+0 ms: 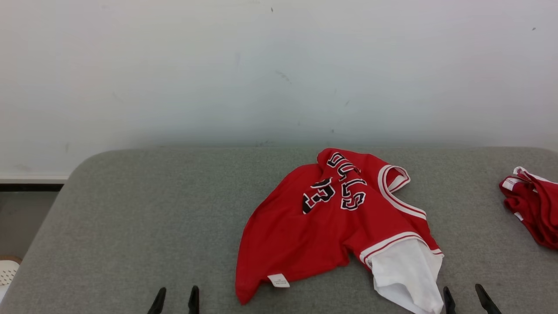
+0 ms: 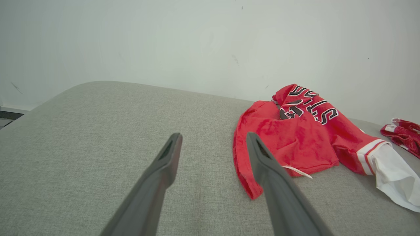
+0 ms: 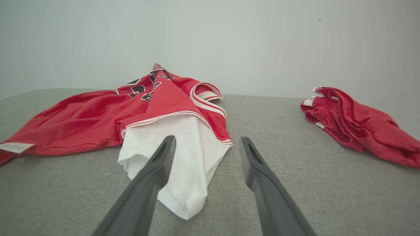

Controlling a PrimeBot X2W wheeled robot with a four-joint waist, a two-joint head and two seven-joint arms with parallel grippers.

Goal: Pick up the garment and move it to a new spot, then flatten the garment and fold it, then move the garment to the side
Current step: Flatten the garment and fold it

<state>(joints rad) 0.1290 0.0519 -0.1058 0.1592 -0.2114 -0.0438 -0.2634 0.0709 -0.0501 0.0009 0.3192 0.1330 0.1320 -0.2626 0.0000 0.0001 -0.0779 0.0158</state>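
The garment [image 1: 322, 226] is a red basketball jersey with black-and-white lettering and a white sleeve, lying crumpled right of centre on the grey padded surface [image 1: 152, 209]. It also shows in the left wrist view [image 2: 295, 141] and the right wrist view [image 3: 98, 114]. My left gripper [image 1: 175, 298] stands open at the bottom edge, left of the jersey's lower hem and apart from it. My right gripper [image 1: 465, 296] is open just right of the white sleeve [image 1: 407, 274], nothing between its fingers. Its own view has the sleeve [image 3: 193, 157] behind the open fingers [image 3: 205, 144].
A second red garment [image 1: 532, 205] lies bunched at the surface's right edge, apart from the jersey. A white wall [image 1: 279, 69] rises behind the surface. The surface's left corner is rounded, with floor and a white object [image 1: 6, 272] beyond it.
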